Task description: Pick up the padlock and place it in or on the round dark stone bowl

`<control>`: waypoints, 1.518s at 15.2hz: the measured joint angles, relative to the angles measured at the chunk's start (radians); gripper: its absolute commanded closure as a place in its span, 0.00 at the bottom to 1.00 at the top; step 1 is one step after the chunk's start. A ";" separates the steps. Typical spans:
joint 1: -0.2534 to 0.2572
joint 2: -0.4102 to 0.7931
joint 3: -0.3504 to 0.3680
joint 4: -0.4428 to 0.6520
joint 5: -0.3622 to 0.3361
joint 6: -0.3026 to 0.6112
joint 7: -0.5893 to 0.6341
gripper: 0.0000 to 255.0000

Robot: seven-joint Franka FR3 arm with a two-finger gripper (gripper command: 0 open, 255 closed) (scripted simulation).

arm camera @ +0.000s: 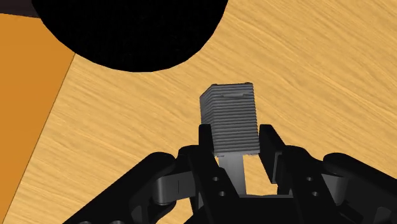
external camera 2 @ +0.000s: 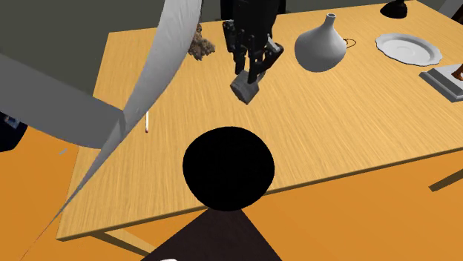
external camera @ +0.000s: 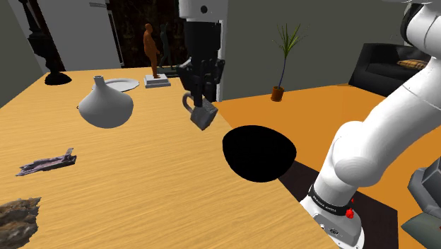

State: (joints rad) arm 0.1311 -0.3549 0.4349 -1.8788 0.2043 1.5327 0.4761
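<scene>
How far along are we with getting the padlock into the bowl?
Done: the gripper is shut on the grey padlock, which hangs clear of the table. In hand: the carry. The padlock is beside the round black bowl, not above it; in the wrist view the bowl lies ahead of the padlock. Left: move over the bowl, lower and let go.

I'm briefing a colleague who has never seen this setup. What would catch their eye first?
The grey ribbed padlock, clasped in the black jaws above the wooden table, stands out first. Next comes the round black bowl by the table's edge, toward the shoulder view's lower right of the padlock, then the white vase at that view's left.
</scene>
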 measured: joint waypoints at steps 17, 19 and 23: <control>0.066 -0.381 -0.045 -0.469 0.086 0.233 -0.124 0.00; 0.069 -0.384 -0.039 -0.499 0.091 0.263 -0.127 0.00; 0.072 -0.382 -0.027 -0.541 0.100 0.309 -0.128 0.00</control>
State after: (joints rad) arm 0.2033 -0.7366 0.4081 -2.4200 0.3045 1.8416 0.3481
